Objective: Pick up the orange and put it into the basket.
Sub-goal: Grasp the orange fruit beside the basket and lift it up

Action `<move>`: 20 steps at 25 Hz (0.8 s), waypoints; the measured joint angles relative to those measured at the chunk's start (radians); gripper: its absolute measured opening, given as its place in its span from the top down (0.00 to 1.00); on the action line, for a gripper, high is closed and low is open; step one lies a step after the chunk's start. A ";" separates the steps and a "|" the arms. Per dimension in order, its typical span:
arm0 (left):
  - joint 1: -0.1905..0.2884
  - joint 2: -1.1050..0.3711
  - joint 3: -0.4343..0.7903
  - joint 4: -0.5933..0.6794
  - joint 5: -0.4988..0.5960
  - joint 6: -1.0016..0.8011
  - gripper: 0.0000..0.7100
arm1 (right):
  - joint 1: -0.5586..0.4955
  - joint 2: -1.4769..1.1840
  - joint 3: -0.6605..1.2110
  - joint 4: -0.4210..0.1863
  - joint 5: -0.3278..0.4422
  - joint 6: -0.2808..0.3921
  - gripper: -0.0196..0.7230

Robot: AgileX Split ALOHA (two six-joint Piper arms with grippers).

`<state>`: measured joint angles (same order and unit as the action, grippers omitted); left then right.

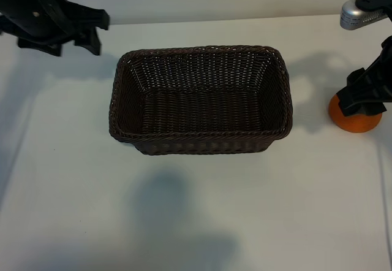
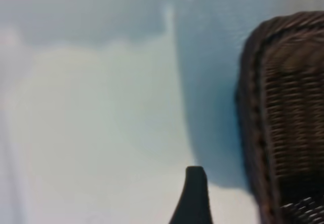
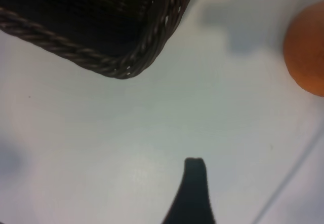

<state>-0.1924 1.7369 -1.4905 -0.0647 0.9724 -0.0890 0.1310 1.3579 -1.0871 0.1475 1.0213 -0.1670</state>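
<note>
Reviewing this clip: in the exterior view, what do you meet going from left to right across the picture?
left gripper at the top left corner → basket in the middle, nothing in it → orange on the table at the right edge, with the right gripper directly over it, so those two share one place.

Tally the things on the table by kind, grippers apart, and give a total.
Basket: 1
Orange: 1
Total: 2
</note>
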 joint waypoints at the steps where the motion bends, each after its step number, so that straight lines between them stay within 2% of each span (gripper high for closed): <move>1: 0.011 -0.006 -0.007 0.014 0.014 0.000 0.13 | 0.000 0.000 0.000 0.000 0.001 0.000 0.17; 3: 0.046 -0.025 -0.010 0.027 0.040 0.001 0.13 | 0.000 0.000 0.000 0.000 0.001 0.000 0.17; 8: 0.173 -0.084 -0.014 0.041 0.095 0.042 0.14 | 0.000 0.000 0.000 0.000 0.001 0.001 0.17; 10: 0.201 -0.108 -0.014 0.042 0.105 0.055 0.14 | 0.000 0.000 0.000 0.000 0.001 0.003 0.17; 20: 0.210 -0.207 -0.016 0.012 0.122 0.089 0.16 | 0.000 0.000 0.000 0.000 0.008 0.017 0.17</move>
<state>0.0174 1.5303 -1.5061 -0.0528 1.0940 0.0000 0.1310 1.3579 -1.0871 0.1475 1.0295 -0.1498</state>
